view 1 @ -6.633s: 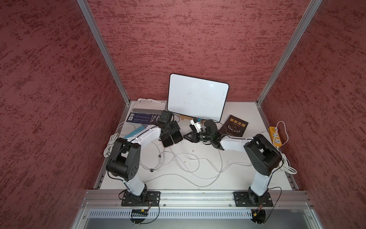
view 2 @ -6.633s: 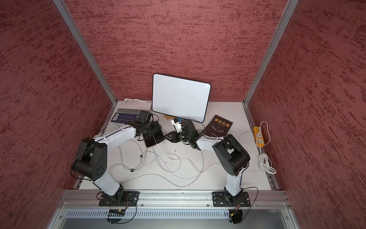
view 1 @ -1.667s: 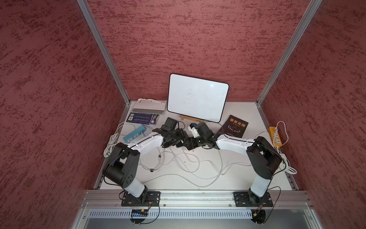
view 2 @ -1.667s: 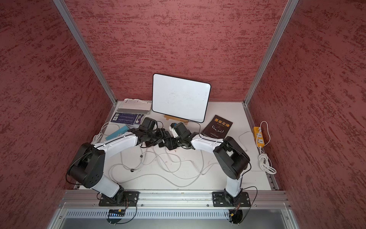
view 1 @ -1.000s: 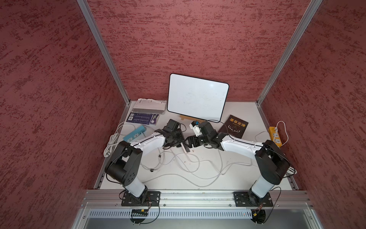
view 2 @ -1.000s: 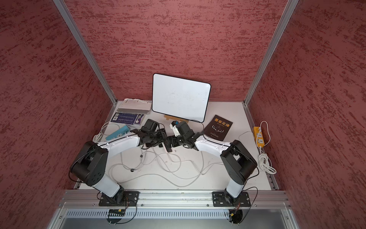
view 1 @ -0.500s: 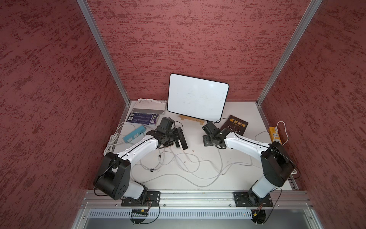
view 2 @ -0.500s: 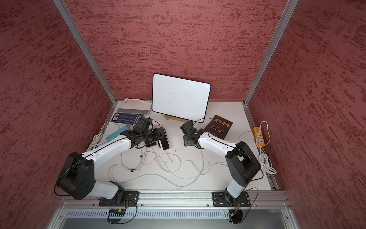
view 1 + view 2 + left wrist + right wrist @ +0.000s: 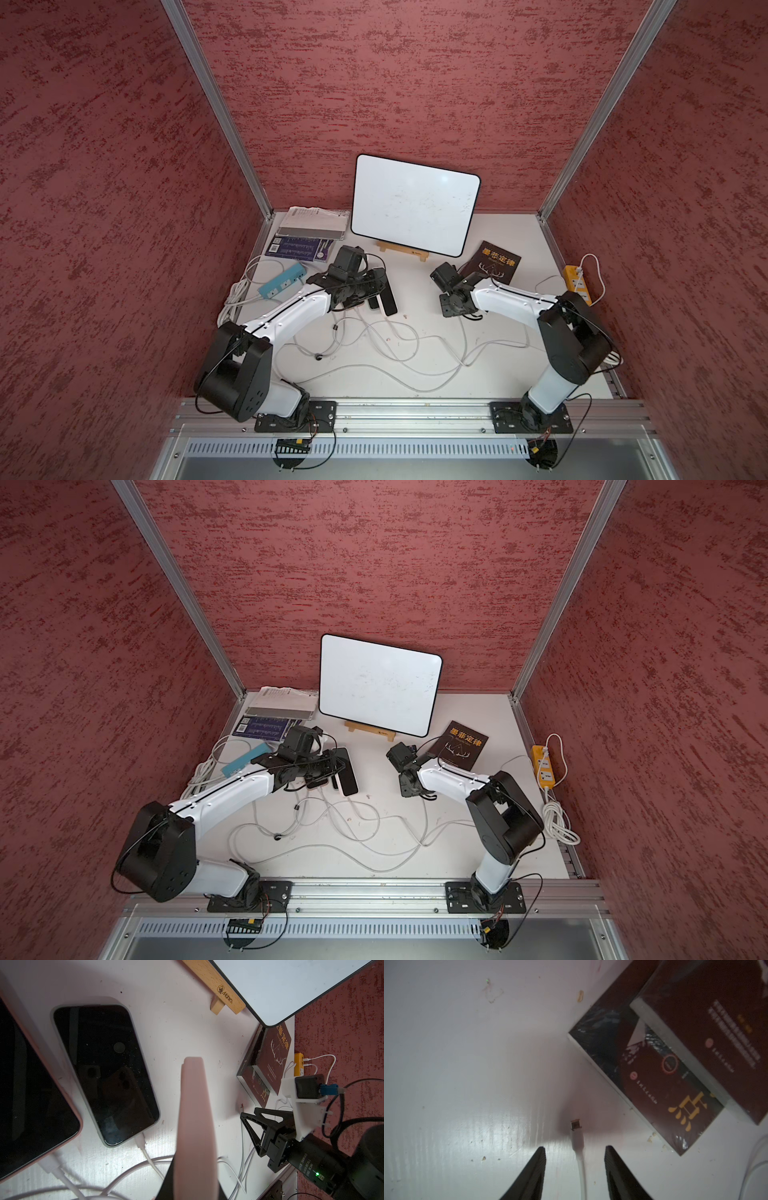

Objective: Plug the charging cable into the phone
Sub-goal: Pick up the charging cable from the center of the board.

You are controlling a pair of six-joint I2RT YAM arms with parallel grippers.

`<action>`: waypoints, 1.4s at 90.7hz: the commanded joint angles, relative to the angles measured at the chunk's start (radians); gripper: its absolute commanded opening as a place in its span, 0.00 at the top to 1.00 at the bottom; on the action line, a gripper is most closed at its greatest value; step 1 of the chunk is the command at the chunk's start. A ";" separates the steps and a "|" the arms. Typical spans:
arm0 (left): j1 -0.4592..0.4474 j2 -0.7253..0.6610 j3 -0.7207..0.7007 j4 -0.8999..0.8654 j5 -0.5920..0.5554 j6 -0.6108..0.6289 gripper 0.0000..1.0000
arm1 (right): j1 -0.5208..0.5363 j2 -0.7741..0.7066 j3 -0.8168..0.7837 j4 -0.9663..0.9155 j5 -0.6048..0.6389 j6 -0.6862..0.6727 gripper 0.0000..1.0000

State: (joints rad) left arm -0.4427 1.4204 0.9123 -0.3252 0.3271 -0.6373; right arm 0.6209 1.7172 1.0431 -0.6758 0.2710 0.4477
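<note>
Right gripper [image 9: 574,1147] sits open over the white table [image 9: 467,1064], black fingers either side of the charging cable [image 9: 581,1165] without touching it. I see its bare plug just near-left of two dark red books [image 9: 654,1084]. Well to the left, my left gripper [image 9: 375,293] is clamped on the pink-cased phone [image 9: 194,1115].

A whiteboard [image 9: 415,203] stands at the back of the table [image 9: 498,374], with a dark book [image 9: 496,264] beside it. The left gripper [image 9: 368,291] is at a dark phone [image 9: 386,293]. The right gripper [image 9: 452,311] points down near the book. White cables [image 9: 462,340] loop across the table's middle.
</note>
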 commanded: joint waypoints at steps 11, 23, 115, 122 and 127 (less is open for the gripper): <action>-0.002 -0.037 0.002 0.034 0.021 0.019 1.00 | -0.037 0.057 -0.012 0.042 -0.054 -0.008 0.56; -0.002 -0.046 0.002 0.030 0.017 0.019 1.00 | -0.059 0.068 -0.019 0.058 -0.085 -0.016 0.60; -0.005 -0.060 0.003 0.008 -0.006 0.022 1.00 | -0.089 0.000 -0.113 0.074 -0.163 0.000 0.75; -0.005 -0.060 0.002 0.006 -0.006 0.022 1.00 | -0.089 -0.003 -0.115 0.073 -0.165 0.003 0.76; -0.005 -0.060 0.003 0.005 -0.007 0.022 1.00 | -0.089 -0.005 -0.116 0.072 -0.164 0.004 0.76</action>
State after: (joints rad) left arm -0.4438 1.3930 0.9123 -0.3424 0.3134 -0.6304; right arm 0.5411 1.7081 0.9600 -0.5495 0.1268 0.4404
